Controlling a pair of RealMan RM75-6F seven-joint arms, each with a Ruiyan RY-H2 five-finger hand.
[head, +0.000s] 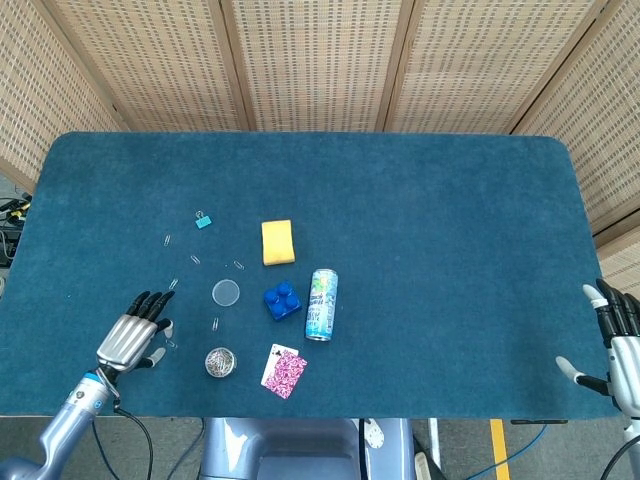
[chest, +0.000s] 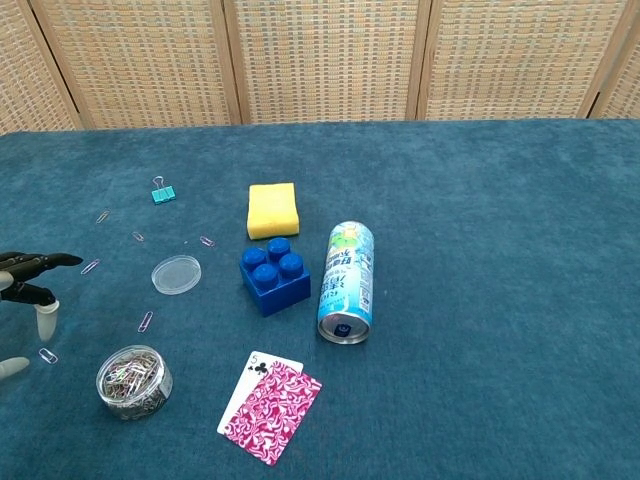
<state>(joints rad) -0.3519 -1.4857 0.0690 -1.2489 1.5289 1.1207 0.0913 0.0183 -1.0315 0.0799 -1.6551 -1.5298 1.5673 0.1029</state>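
Observation:
My left hand (head: 133, 331) hovers low over the front left of the blue table, fingers spread and holding nothing; in the chest view only its fingertips (chest: 40, 263) show at the left edge. Loose paper clips (chest: 146, 321) lie around it, one paper clip (chest: 47, 355) just beside it. A small clear jar of paper clips (head: 220, 361) stands to its right, with the jar's round lid (head: 226, 292) lying further back. My right hand (head: 619, 345) stays at the table's front right edge, fingers apart and empty.
In the middle lie a yellow sponge (head: 278, 242), a blue toy brick (head: 283, 300), a drink can (head: 321, 304) on its side and playing cards (head: 284, 370). A teal binder clip (head: 203, 219) sits at the back left. Wicker screens stand behind the table.

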